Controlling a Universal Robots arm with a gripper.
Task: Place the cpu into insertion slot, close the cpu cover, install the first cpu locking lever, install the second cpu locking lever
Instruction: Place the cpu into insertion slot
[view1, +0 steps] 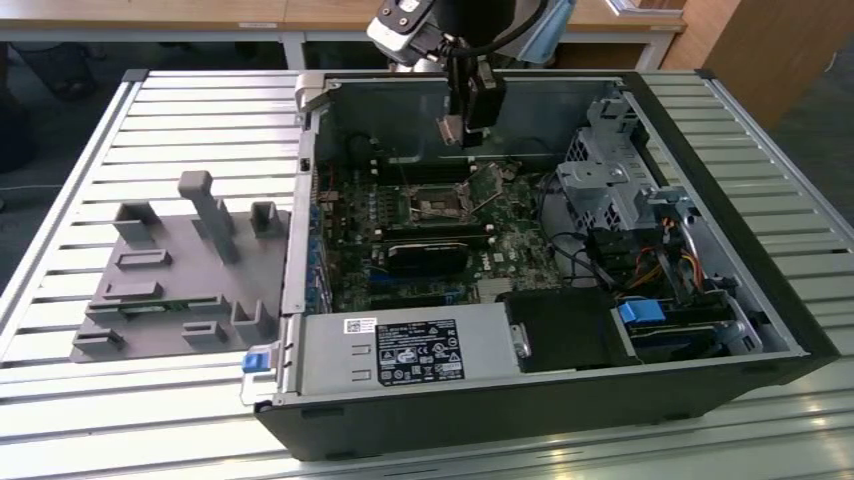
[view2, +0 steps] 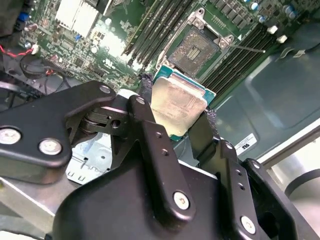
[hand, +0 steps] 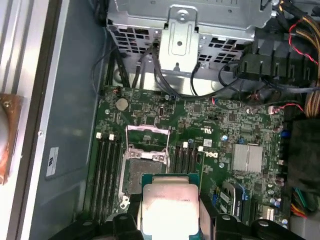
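1. A slatted metal worktop (view1: 200, 110) carries an open computer case (view1: 534, 400).
2. The jaws hang over the green board (hand: 225, 125) inside, pinching the cpu (view2: 177, 105) by two edges.
3. The cpu is up in the air over the insertion slot (hand: 137, 180), not touching it.
4. The cpu cover (hand: 147, 136) stands tipped up at one edge of the slot.

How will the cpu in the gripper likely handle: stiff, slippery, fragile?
The cpu looks like a thin rigid plate, probably stiff and light. Pinched at opposite edges by the gripper, its smooth metal face may slip if nudged.
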